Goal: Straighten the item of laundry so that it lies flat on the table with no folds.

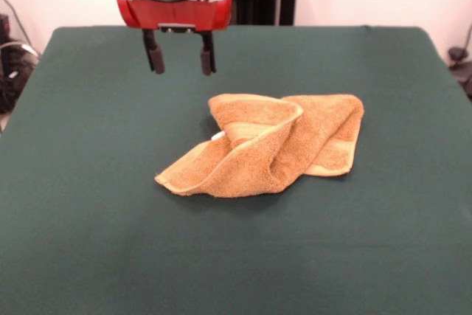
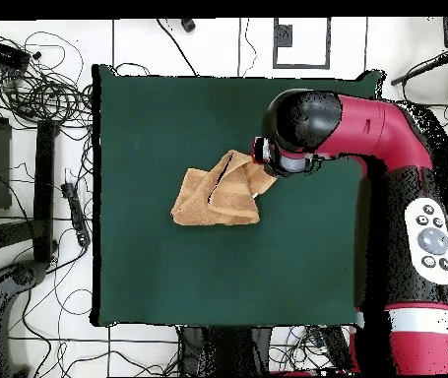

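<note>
You see the golden-tan terry towel lying rumpled, folded over itself, near the middle of the dark green surface.

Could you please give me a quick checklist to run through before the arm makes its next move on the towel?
1. Gripper open and empty: ok.
2. Gripper clear of the cloth, hanging above the table: ok.
3. Towel fully on the table, away from every edge: ok.
4. Towel flat, no folds: not ok; it lies bunched, one side folded over the other.
5. A graspable edge showing: ok; the pointed corner in the front view lies free.
6. Gripper directly over that corner: cannot tell.
</note>
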You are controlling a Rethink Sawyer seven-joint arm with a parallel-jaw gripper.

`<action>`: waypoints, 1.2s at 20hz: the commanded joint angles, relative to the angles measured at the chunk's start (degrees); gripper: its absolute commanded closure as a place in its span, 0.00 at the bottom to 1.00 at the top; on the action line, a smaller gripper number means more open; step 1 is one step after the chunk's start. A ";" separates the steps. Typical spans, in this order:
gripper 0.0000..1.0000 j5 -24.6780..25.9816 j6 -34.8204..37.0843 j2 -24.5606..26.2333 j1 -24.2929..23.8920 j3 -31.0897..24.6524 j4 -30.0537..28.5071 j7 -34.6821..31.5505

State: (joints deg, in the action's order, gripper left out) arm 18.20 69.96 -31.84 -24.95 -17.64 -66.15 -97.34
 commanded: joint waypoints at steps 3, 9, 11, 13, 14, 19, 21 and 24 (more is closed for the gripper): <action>0.00 -0.75 -5.96 0.26 2.27 -0.40 -8.24 -4.51; 0.00 -1.30 -5.68 0.83 3.21 -0.43 -7.60 -5.66; 0.00 -1.60 -5.66 1.19 3.45 -0.81 -7.30 -5.58; 0.00 -1.76 -5.72 1.53 3.85 -0.84 -6.97 -6.17; 0.00 -1.86 -5.78 1.68 4.06 -0.82 -6.86 -6.54; 0.00 -2.34 -6.12 1.98 4.99 -0.77 -6.75 -7.39; 0.00 -2.45 -6.31 2.27 5.35 -0.85 -6.55 -7.38; 0.00 -2.39 -6.73 2.66 5.78 -0.75 -6.25 -7.26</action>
State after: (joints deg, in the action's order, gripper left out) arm 17.37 67.16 -32.41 -22.43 -17.52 -66.60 -97.34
